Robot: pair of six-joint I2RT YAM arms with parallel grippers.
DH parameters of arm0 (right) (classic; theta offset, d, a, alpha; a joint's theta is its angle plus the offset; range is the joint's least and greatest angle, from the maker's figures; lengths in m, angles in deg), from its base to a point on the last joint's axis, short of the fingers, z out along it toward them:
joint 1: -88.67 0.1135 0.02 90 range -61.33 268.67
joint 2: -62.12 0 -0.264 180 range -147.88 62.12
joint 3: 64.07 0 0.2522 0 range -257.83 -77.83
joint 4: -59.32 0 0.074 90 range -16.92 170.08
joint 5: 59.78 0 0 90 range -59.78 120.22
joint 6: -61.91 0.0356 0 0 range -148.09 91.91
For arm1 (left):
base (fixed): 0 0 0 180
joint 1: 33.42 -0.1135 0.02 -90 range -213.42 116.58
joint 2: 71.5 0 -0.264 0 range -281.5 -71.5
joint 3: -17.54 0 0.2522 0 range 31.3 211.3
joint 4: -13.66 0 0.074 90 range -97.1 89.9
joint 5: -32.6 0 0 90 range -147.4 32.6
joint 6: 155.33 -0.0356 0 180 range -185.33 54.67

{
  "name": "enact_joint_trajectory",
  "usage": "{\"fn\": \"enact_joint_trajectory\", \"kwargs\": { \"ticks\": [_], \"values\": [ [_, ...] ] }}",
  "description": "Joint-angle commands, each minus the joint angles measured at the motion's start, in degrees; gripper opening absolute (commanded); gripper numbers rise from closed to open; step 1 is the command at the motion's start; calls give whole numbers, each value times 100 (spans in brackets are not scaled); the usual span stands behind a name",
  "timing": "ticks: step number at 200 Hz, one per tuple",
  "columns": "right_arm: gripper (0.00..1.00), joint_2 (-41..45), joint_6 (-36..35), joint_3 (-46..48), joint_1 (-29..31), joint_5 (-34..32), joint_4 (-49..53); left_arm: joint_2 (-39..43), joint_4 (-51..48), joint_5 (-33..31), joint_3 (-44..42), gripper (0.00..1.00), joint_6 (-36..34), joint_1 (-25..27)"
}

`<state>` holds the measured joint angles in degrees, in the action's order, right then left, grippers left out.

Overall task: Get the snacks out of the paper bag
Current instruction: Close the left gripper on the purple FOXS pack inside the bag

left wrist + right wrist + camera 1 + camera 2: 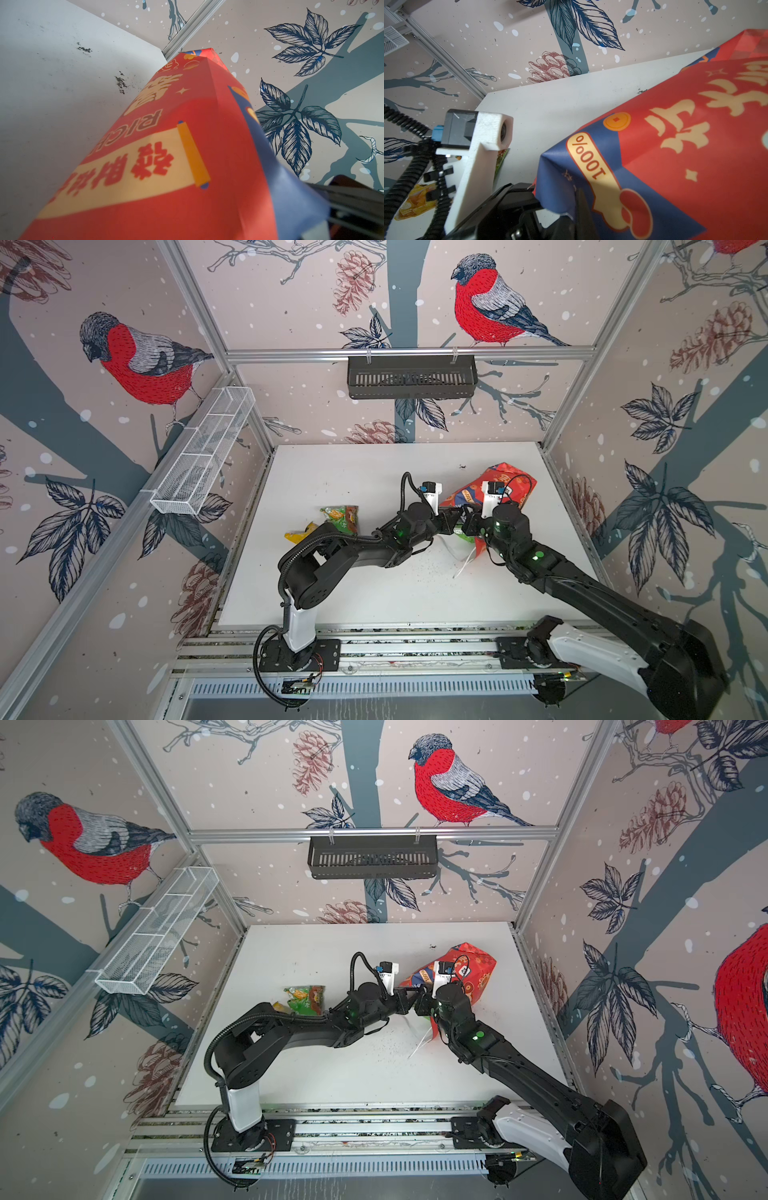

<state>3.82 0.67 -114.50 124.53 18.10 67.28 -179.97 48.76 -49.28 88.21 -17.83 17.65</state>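
The red paper bag [509, 481] [473, 965] stands tilted at the back right of the table, its mouth toward the front. My left gripper [455, 517] and right gripper [469, 522] meet at the mouth rim, each shut on the bag's edge. In the left wrist view the bag [187, 145] hides my jaws. In the right wrist view one finger [581, 201] presses the bag's blue corner [560, 176]. A scrap of green [463, 534] shows at the mouth. Two snacks lie on the table to the left: a green-red packet [341, 517] [305, 997] and a yellow packet [300, 534] [415, 201].
The bag's white cord handles [465, 564] trail onto the white table [353, 472]. Dark crumbs [415, 568] are scattered in front. A white wire basket [203, 452] hangs on the left wall and a black basket [411, 377] on the back rail. The right wall is close behind the bag.
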Motion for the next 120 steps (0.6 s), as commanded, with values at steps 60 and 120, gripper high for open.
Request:
{"fn": "enact_joint_trajectory", "kwargs": {
  "ticks": [60, 120],
  "values": [
    [0, 46, 157, 10, -75, -98, -61, 237, 62, -214, -171, 0, -163, 70],
    [0, 111, 210, 19, -180, 23, -18, 469, 9, -259, -217, 0, -277, 140]
  ]
}}
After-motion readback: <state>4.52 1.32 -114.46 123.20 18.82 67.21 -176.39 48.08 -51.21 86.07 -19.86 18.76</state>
